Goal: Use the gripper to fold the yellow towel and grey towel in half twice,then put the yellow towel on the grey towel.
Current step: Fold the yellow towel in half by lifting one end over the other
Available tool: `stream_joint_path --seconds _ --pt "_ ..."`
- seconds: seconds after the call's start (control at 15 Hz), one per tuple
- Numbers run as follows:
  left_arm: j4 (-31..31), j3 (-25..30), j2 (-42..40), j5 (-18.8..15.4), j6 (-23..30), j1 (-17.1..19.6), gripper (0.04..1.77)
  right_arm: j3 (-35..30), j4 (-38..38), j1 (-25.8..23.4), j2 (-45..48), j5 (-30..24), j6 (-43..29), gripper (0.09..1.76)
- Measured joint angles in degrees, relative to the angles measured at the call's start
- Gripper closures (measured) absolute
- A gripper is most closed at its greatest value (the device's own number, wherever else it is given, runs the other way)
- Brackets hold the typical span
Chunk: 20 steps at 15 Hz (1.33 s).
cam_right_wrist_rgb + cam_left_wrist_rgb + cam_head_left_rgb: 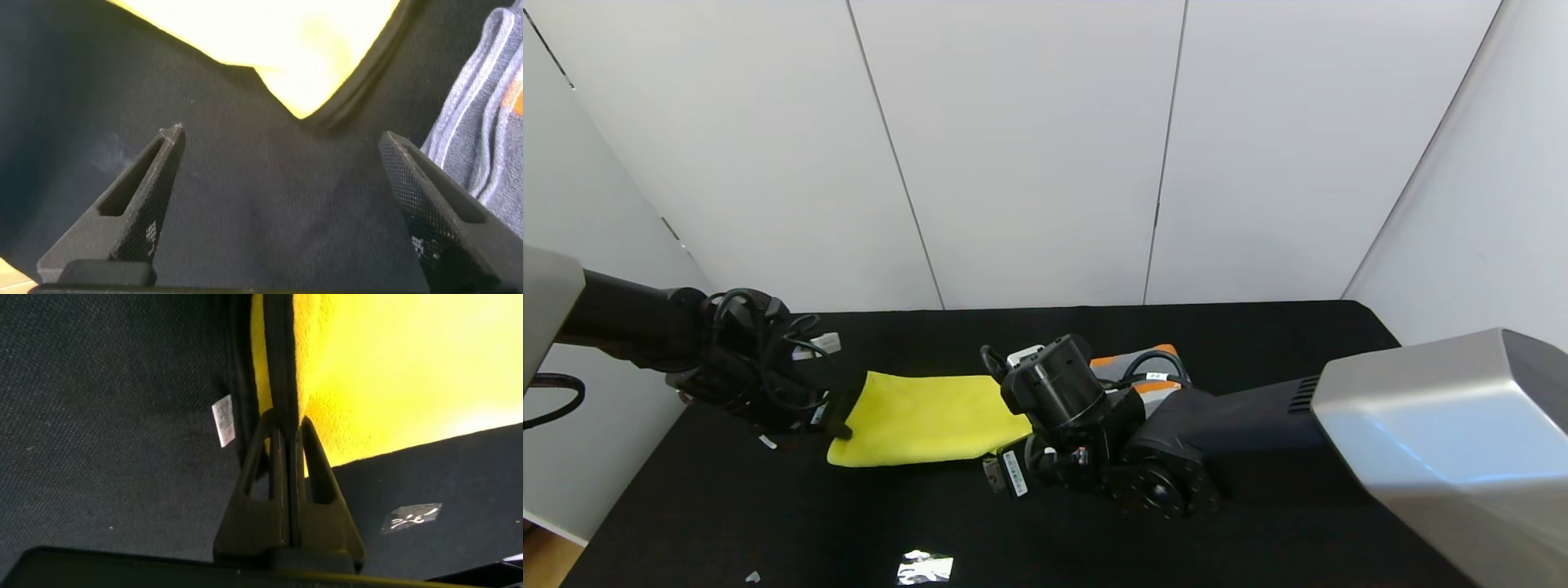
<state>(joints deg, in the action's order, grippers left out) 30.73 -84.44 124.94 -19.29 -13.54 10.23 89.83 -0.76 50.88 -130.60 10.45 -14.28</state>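
Observation:
The yellow towel (923,418) lies folded on the black table, mid-left. My left gripper (837,412) is shut on its left, dark-trimmed edge; in the left wrist view the gripper (286,425) pinches the yellow towel (392,367), whose white tag (222,421) hangs beside it. My right gripper (282,139) is open and empty, just above the table beside the yellow towel's corner (302,57). The grey towel (1131,363), with orange bands, lies behind my right wrist, mostly hidden; its grey folds show in the right wrist view (482,139).
The black table (1258,343) runs back to white wall panels. A shiny scrap (925,567) lies near the front edge, also seen in the left wrist view (413,517). My right arm (1339,441) crosses the table's right side.

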Motion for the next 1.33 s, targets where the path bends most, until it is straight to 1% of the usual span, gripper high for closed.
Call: stream_joint_path --seconds 0.67,0.73,0.93,1.33 --pt "0.0 0.49 0.3 0.27 -0.22 0.63 1.71 -1.0 -0.02 0.07 0.66 0.0 -0.12 0.14" --pt "0.02 0.4 0.22 1.17 -0.41 0.62 1.71 -1.28 0.0 0.07 0.69 0.02 -0.09 0.14" --pt "0.05 0.13 -0.16 5.68 -2.08 0.73 1.71 -2.95 0.05 -0.44 1.4 0.09 -0.06 0.14" --pt "0.74 -0.83 -1.05 8.34 -4.9 2.97 1.71 -7.97 0.0 -1.52 4.08 0.15 0.0 0.14"
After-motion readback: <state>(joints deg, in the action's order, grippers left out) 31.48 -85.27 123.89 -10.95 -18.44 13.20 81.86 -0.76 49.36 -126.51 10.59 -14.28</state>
